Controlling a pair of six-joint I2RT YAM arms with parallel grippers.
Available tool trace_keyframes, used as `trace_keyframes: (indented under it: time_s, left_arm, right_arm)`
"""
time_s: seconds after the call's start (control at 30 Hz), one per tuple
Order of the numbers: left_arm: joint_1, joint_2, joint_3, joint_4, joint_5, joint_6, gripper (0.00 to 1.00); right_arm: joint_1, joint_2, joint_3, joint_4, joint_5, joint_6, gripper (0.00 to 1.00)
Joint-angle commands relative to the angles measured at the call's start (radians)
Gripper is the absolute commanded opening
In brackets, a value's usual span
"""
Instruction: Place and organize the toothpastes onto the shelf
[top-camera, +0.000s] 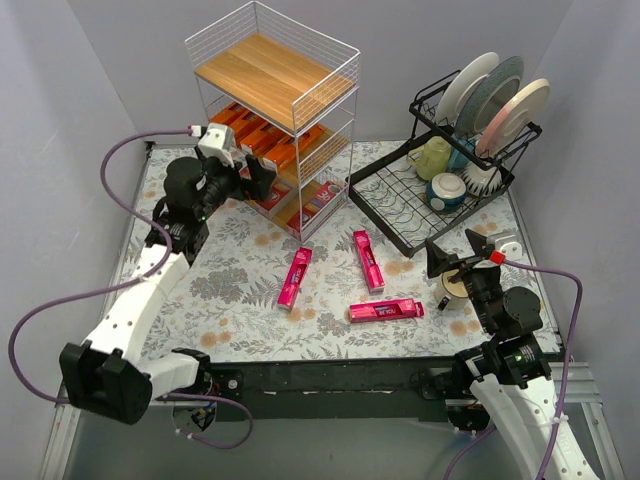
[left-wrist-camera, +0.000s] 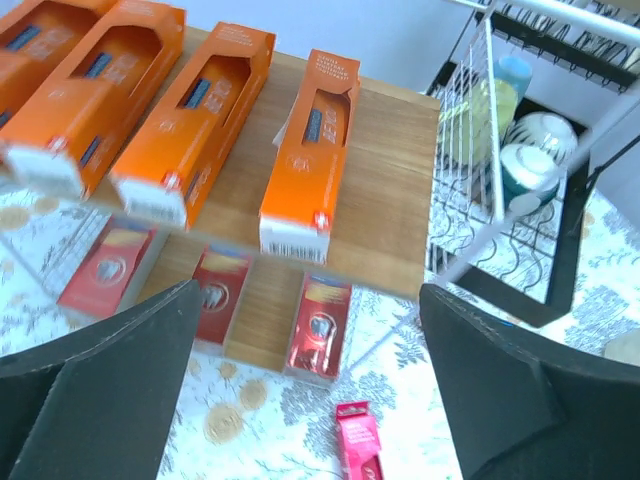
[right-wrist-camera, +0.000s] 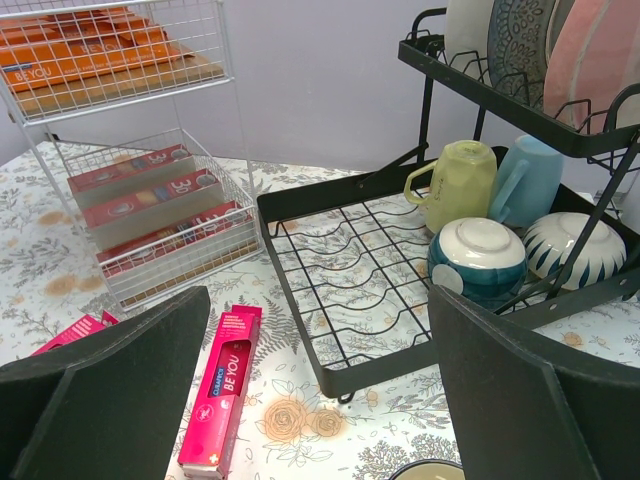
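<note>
The left end effector (top-camera: 252, 172), spread wide and empty, hangs at the middle board of the tall white wire shelf (top-camera: 265, 70). The nearest slim pink cardboard toothpaste box (top-camera: 295, 277) lies on the floral tabletop (top-camera: 230, 300) in front of the shelf. Its long axis points roughly shelfward, and it looks nearer the left arm.

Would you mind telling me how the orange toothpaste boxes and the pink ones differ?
The orange boxes lie side by side on the shelf's middle tier; the pink boxes lie scattered on the table, pointing different ways. Both are long, slim cartons.
</note>
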Motion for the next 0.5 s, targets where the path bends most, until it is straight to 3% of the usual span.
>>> trace_keyframes:
  time_s: [0.0,0.27,0.47]
  left_arm:
    - [0.001,-0.153,-0.141,-0.083,-0.081,-0.098,0.94]
    - [-0.068,-0.343,-0.409,-0.169,-0.163,-0.259,0.98]
    - [-0.320,-0.367,-0.559,-0.171,-0.396,-0.362,0.98]
  right_arm:
    - [0.006,-0.009,0.012,0.039,0.004,-0.008,0.99]
    - [0.006,-0.006,0.006,0.051,-0.019,-0.002,0.98]
    - [0.004,-0.007,0.000,0.053,-0.016,0.009,0.98]
